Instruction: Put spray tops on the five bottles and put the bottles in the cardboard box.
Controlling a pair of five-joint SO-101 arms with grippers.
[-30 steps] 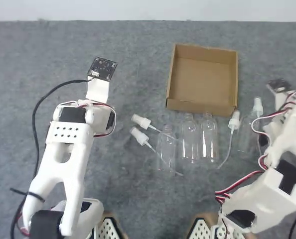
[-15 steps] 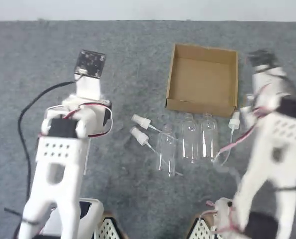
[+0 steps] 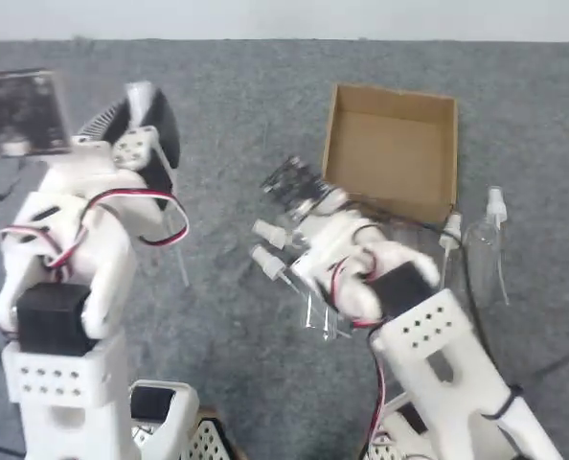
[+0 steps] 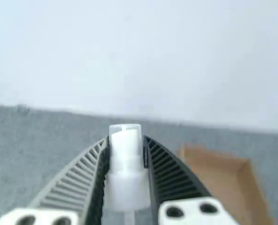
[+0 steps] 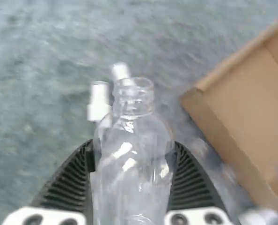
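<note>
Two fresh grasps: left claw (image 4: pixel 126 141), spray top (image 4: pixel 126 173); right claw (image 5: pixel 134 146), bottle (image 5: pixel 132 117).

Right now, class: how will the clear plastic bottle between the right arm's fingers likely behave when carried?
The clear plastic bottle looks empty and thin-walled, so probably light and apt to flex if squeezed. Its glossy round sides may slip or twist between the ribbed black fingers. Laid on its side, it would likely roll.

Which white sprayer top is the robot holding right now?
The spray top pinched in the left gripper, up off the table. The other loose spray tops lie on the grey table near the cardboard box.
</note>
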